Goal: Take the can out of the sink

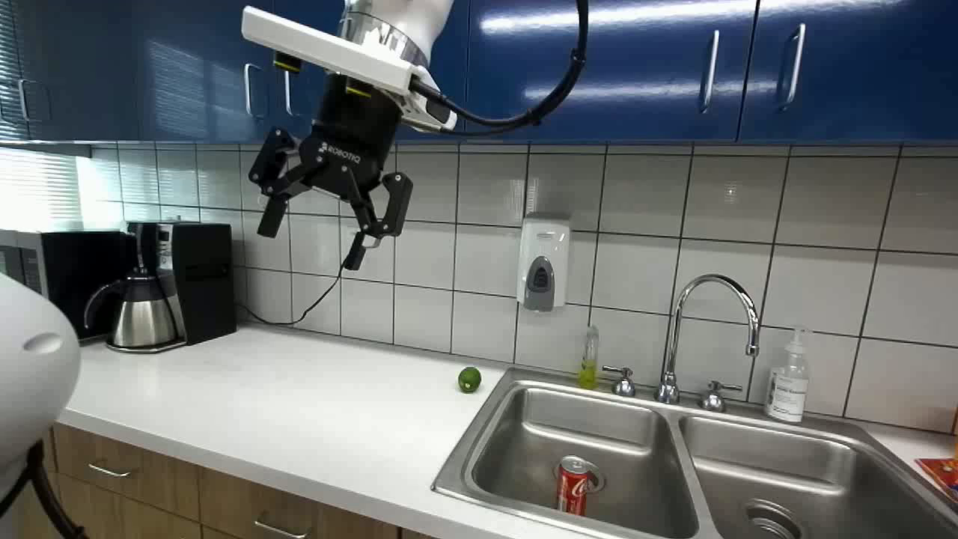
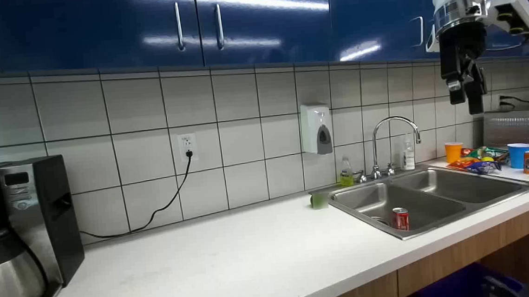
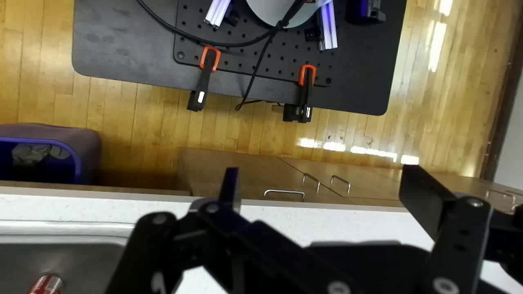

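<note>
Tool [image 1: 313, 236] is hanging spread and empty high over the worktop [image 1: 284, 389], well apart from the can [image 1: 572, 486], which is standing down in the sink [image 1: 696, 479], so an off-centre descent would likely be clipping the sink or toppling the can.

You're in a kitchen, sink [image 1: 599, 419] and faucet [image 1: 673, 337] lower than your jaws, coffee maker [image 1: 196, 284] well apart, blue cabinets [image 1: 644, 67] higher, tiled wall [image 1: 486, 254] behind
</note>
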